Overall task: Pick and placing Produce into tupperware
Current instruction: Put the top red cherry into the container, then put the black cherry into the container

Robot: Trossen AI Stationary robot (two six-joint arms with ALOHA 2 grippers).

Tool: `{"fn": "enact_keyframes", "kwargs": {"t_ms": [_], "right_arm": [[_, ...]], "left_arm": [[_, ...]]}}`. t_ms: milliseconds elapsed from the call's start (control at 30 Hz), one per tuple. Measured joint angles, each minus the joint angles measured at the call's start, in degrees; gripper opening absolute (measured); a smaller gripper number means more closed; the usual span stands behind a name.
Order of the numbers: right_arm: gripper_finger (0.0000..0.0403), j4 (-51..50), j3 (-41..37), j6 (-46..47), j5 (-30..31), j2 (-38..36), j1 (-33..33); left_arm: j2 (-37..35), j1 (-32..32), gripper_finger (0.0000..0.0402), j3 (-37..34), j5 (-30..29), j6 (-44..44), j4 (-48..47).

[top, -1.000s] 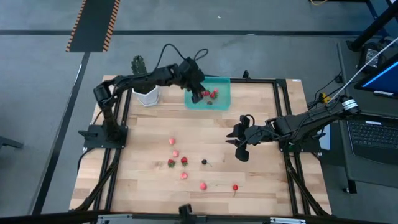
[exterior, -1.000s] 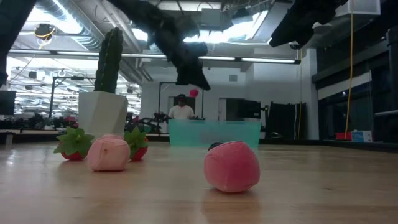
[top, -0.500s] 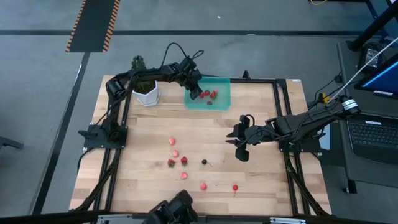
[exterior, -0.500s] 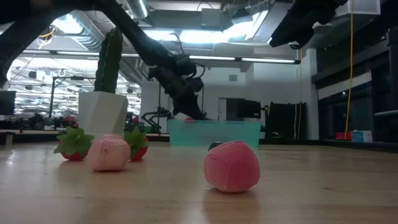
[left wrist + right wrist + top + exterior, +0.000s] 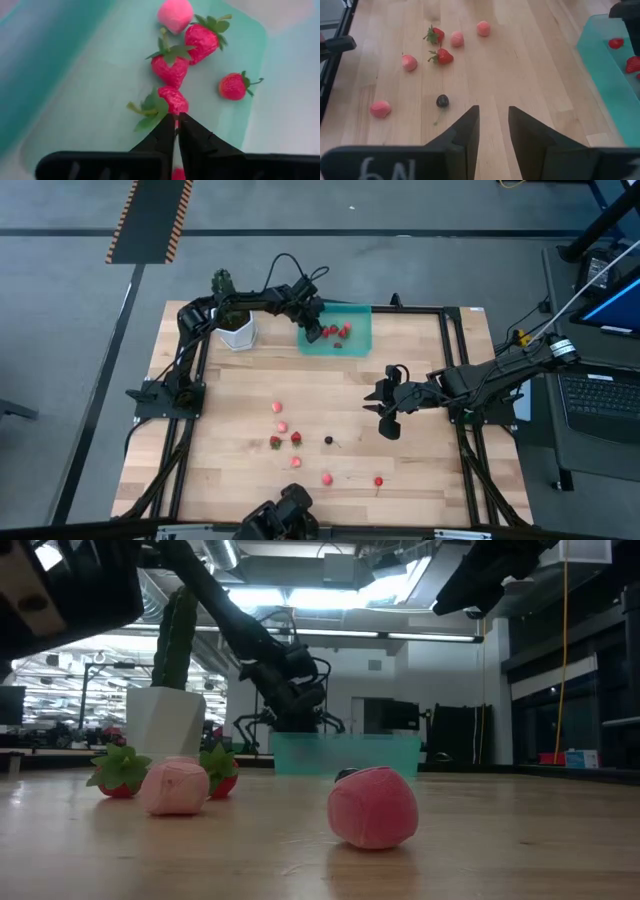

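Note:
The teal tupperware (image 5: 358,318) stands at the table's far edge with several red and pink strawberries (image 5: 171,70) in it. My left gripper (image 5: 176,119) reaches down into its left part (image 5: 315,329), shut on the thin stem of a red cherry. More produce lies loose on the wood: several strawberries (image 5: 282,426) and a dark berry (image 5: 328,440). My right gripper (image 5: 385,408) hangs open above the table's right middle, with nothing between its fingers (image 5: 466,131). My left gripper pinches the cherry's stem between its two fingertips. The fingers slant down from the table's left into the tupperware. The cherry sits low over the container's floor beside the strawberries; whether it rests there I cannot tell.
A tall green cactus in a white pot (image 5: 235,330) stands just left of the tupperware, close to my left arm. The black frame rails (image 5: 455,370) run along the table's sides. In the low view two pink pieces (image 5: 372,805) lie near the front edge.
My left gripper has come down from above the tupperware into it, bringing the red cherry along, and its arm has swung toward the far edge. My right gripper has kept still.

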Motion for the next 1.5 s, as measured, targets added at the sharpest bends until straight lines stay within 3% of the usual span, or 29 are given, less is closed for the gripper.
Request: {"fn": "enact_keyframes", "kwargs": {"t_ms": [167,333,533,733,1233,1367,1500], "right_arm": [[0.0106,0.0,0.0,0.2,0.0,0.0,0.0],[0.0106,-0.1,0.0,1.3,0.0,0.0,0.0],[0.0106,-0.1,0.0,1.3,0.0,0.0,0.0],[0.0106,-0.1,0.0,1.6,0.0,0.0,0.0],[0.0106,0.7,0.0,3.0,-0.1,0.0,0.0],[0.0106,1.3,0.0,3.0,-0.1,0.0,0.0],[0.0106,1.7,0.0,3.0,-0.1,0.0,0.0]], "left_arm": [[-0.1,-0.3,0.0055,2.7,-3.6,-0.4,-1.6],[-0.1,-1.1,0.0094,9.3,-3.5,-0.1,-8.6],[-0.1,-2.4,0.0122,20.0,-3.2,0.1,-28.2],[-0.8,-3.8,0.0117,26.6,-3.5,-0.5,-45.0],[-13.1,-13.6,0.0080,25.4,-14.0,-3.1,-66.8],[-20.2,-16.2,0.0078,20.0,-14.2,-3.1,-65.7],[-29.4,-19.0,0.0078,9.6,-14.2,-6.5,-59.8]]}}
